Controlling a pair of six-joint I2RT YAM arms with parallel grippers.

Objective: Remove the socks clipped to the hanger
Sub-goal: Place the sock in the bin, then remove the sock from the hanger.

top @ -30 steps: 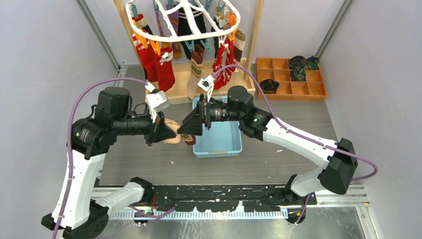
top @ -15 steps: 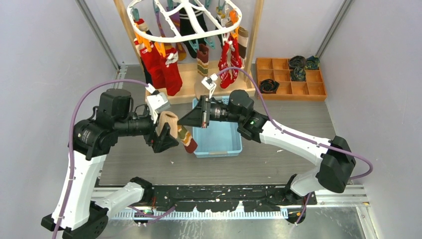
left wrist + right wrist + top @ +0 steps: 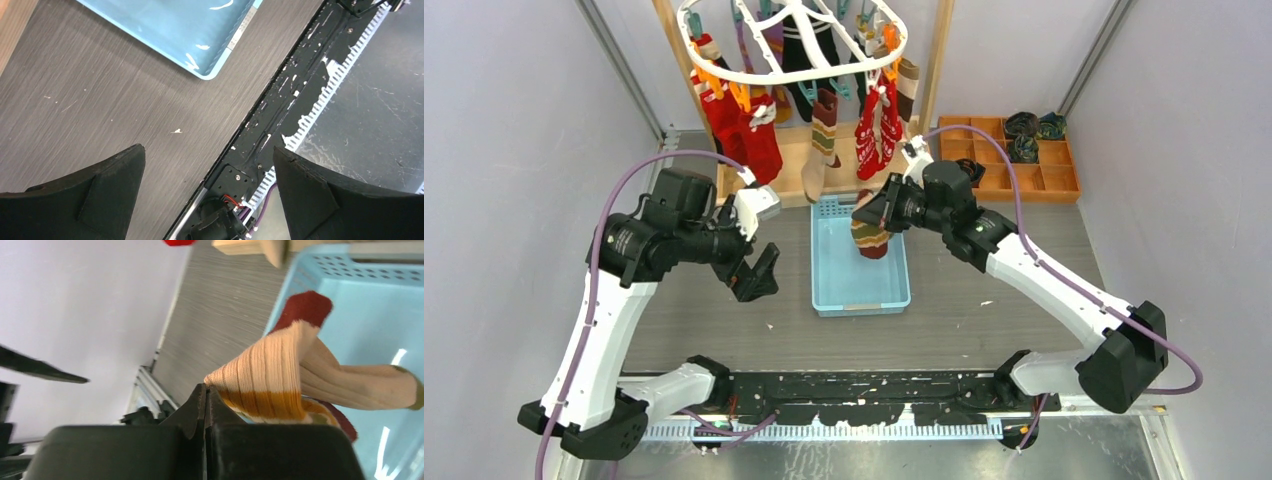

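My right end effector (image 3: pixel 206 390) is clamped tight on a beige sock (image 3: pixel 270 375) with orange bands and a maroon toe. It pinches a fold of the knit, and the sock droops limp above the blue bin (image 3: pixel 861 308). My left end effector (image 3: pixel 207 150) is spread wide and empty over the desk (image 3: pixel 100 100), left of the bin.

More socks (image 3: pixel 744 125) hang from clips (image 3: pixel 737 96) on the white hanger (image 3: pixel 724 72) at the back. I judge them light, soft and floppy, not fragile, with knit grippy enough not to slip. They will likely stretch before a clip lets go. So I'd take hold high, just beneath the clip, pinch both layers and pull straight down, not grab the dangling toe.
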